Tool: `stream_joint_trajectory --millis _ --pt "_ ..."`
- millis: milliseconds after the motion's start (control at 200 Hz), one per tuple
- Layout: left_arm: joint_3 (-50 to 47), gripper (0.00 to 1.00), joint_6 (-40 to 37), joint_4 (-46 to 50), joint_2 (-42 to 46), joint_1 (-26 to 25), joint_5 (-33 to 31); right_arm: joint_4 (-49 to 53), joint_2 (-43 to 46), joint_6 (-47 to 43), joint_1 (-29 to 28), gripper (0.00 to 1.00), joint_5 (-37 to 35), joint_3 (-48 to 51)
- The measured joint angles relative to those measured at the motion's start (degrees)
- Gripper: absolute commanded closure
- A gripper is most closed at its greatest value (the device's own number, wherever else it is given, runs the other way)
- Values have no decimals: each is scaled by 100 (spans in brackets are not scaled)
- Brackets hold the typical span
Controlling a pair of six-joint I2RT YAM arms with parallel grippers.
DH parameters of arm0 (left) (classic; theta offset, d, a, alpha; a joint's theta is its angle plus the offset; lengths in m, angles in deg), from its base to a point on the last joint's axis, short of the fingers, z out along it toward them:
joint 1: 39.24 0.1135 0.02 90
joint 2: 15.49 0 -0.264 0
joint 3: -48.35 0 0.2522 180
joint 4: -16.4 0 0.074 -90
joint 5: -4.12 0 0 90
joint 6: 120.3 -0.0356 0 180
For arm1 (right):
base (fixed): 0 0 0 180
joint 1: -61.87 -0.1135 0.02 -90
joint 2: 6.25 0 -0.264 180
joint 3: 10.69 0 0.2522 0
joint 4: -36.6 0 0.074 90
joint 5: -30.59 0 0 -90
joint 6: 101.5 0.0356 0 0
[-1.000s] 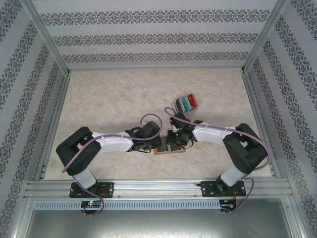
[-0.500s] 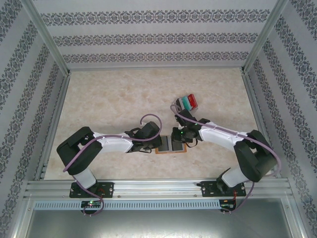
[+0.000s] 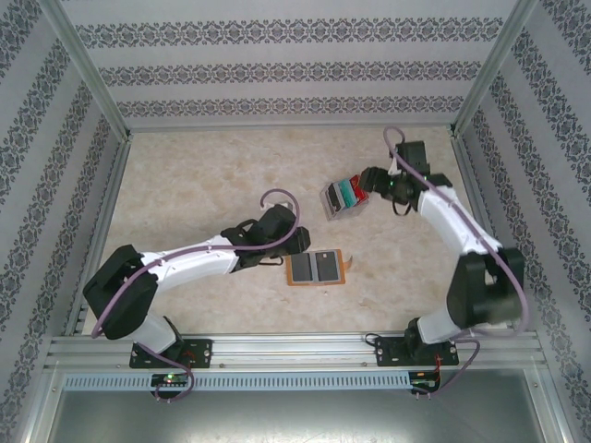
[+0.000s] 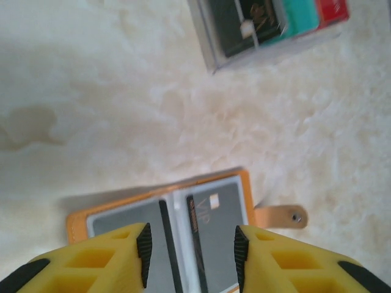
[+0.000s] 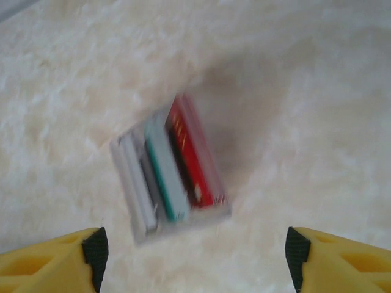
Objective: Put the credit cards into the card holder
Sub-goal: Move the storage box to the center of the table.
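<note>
The card holder (image 3: 317,268) lies open on the table, orange-tan, a grey card in each pocket. From the left wrist I see its right-hand grey card (image 4: 219,227) marked VIP and its strap with a snap stud (image 4: 282,216). My left gripper (image 3: 296,242) (image 4: 192,256) hovers open just above the holder, nothing between its pads. The remaining credit cards (image 3: 344,195) (image 5: 174,171) (image 4: 269,21), red, teal, black and grey-white, stand fanned in a clear stand. My right gripper (image 3: 368,180) (image 5: 195,256) is wide open beside them, to their right, not touching.
Metal frame rails (image 3: 277,349) run along the near edge and patterned walls (image 3: 277,74) close off the back and sides. Bare marbled tabletop (image 3: 203,185) stretches to the left and back.
Both grippers have opened and left the card holder. The right arm swung back and right to the card stand. The left arm drew slightly back and to the left.
</note>
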Motion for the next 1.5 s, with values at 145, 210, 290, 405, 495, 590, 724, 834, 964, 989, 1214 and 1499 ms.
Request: stream_joint_trajectory --millis 145,210,290,405,495,590,724,834,964,989,1214,1499 --pt "13 50 -101 61 31 378 35 74 -1130 -201 221 13 328 -887" --pt "13 45 -149 79 31 557 98 151 -1565 -219 291 12 505 -1239" --pt "13 42 -227 79 31 769 197 203 -2061 -214 330 12 850 -1652" --pt "111 41 -334 96 -33 1088 417 258 -2594 -195 363 12 1346 -2100" --pt "380 41 -400 94 -264 1370 636 236 -2872 -168 358 13 1700 -2249" --pt "745 41 -463 81 -619 1609 844 354 -3156 -173 313 14 1980 -2450" --pt "1349 42 -520 120 -1185 1862 1257 450 -3320 -195 203 15 2310 -2535" --pt "1703 42 -603 210 -1427 1954 1521 444 -3311 -216 90 15 2562 -2520" --pt "1773 42 -678 297 -1414 1987 1685 343 -3150 -219 -83 15 2835 -2168" --pt "1764 42 -684 299 -1414 1987 1707 332 -3086 -219 -136 15 2850 -2059" --pt "1123 43 -586 101 -1303 1987 1871 254 -2415 -190 -787 17 2804 -1241" --pt "603 50 -146 -195 -1340 1987 2168 389 -1541 -192 -1062 22 1644 -828"
